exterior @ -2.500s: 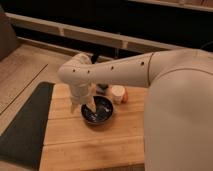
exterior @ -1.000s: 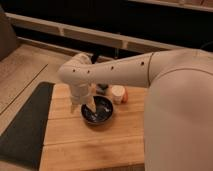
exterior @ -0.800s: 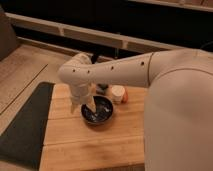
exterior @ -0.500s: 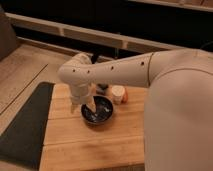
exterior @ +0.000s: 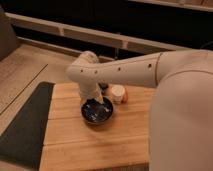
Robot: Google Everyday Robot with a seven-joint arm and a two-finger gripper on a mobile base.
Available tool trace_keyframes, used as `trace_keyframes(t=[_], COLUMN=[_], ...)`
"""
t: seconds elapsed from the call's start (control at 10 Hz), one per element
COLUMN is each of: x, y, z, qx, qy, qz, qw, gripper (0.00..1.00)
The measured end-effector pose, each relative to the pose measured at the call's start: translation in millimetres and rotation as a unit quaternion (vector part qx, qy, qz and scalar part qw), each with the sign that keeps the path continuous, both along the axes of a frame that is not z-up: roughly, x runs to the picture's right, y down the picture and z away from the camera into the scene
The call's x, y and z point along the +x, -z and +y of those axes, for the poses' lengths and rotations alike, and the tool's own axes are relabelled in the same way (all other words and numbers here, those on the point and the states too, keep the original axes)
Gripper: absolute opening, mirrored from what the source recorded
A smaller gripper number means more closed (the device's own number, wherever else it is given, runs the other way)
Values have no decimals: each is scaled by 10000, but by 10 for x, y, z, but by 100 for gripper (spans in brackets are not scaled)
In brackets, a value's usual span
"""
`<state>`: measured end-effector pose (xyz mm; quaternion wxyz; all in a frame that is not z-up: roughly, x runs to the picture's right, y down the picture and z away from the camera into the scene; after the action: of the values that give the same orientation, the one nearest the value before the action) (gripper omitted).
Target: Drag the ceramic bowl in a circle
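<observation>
The big white arm reaches in from the right, bends at a rounded joint over the back part of the table, and drops steeply down from there. At its lower end the tool is above the ceramic bowl, over the bowl's back part, close to the rim on that side. The tool is part open and not clamped on the rim; whether it is pressing into the bowl, I cannot tell from where I stand. The bowl is black and glossy, with light glinting off its inside, and it sits flat on the wooden planks roughly in the middle of the table, a little towards the back edge. Just beside it, behind and to the right, stands a small white cup, upright, near the bowl but not clearly touching it. Something orange shows right against the cup's far right side. A small dark object peeks out behind the wrist; I cannot make out what it is. A dark mat lies along the left edge of the table, well apart from the bowl. The robot's broad white body fills the right side, hiding that end of the table.
</observation>
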<state>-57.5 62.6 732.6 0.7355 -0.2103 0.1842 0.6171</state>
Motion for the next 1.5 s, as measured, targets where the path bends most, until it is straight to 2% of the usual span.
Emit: trace_keyframes(t=[0.2, 0.4, 0.6, 0.8, 0.9, 1.0, 1.1, 1.3, 1.5], x=[282, 539, 586, 543, 591, 756, 1035, 1366, 1422], y=[-58, -39, -20, -26, -78, -166, -308, -519, -780], z=[-161, -332, -377, -342, -231, -110, 21, 162, 270], qx=[294, 664, 765, 725, 612, 495, 354, 168, 22], qy=[-176, -582, -699, -614, -493, -347, -253, -204, -327], qz=[-268, -579, -670, -671, -557, -344, -28, 348, 416], qw=[9991, 9944, 9924, 9932, 9954, 9976, 9990, 9990, 9986], gripper=[65, 65, 65, 65, 65, 65, 65, 65, 65])
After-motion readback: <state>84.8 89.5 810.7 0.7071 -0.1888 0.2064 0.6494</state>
